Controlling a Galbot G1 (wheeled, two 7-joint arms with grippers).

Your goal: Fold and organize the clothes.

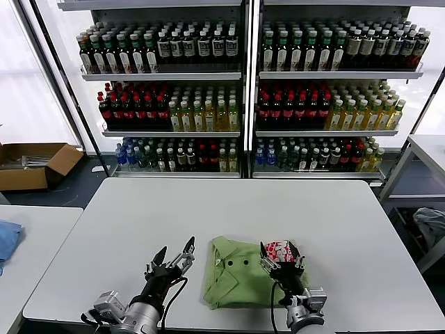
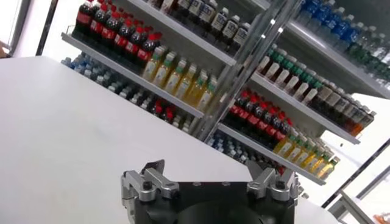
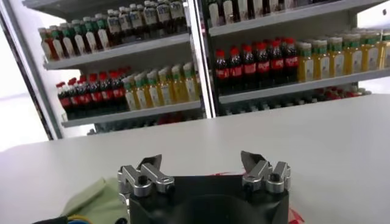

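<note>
Both grippers sit low at the near edge of the white table (image 1: 229, 209) in the head view: the left gripper (image 1: 174, 256) hovers over bare tabletop just to the left of the light green polo shirt (image 1: 233, 275), its two fingers spread wide with nothing between them, while the right gripper (image 1: 281, 256) hangs over the shirt's right part, above the red-and-white checkered print (image 1: 278, 248), jaws likewise spread and holding nothing. The shirt lies folded into a rough rectangle near the table's front edge, collar and small buttons facing up. Behind the table stand shelves of bottled drinks (image 1: 236, 90); a cardboard box (image 1: 31, 163) rests on the floor at far left, a blue cloth (image 1: 7, 240) lies on a second table to the left, and a grey-white bundled cloth (image 1: 431, 226) sits at far right. From the left wrist view, the left gripper (image 2: 210, 173) shows both fingers well apart over plain white table (image 2: 73, 122), empty, with the drink shelves (image 2: 244, 79) beyond. From the right wrist view, the right gripper (image 3: 204, 167) also stands wide open and empty; a strip of the green shirt (image 3: 91, 198) shows beside one finger and a sliver of the red print (image 3: 295, 214) by the other, with the table (image 3: 329, 140) and bottle shelves (image 3: 244, 55) behind.
</note>
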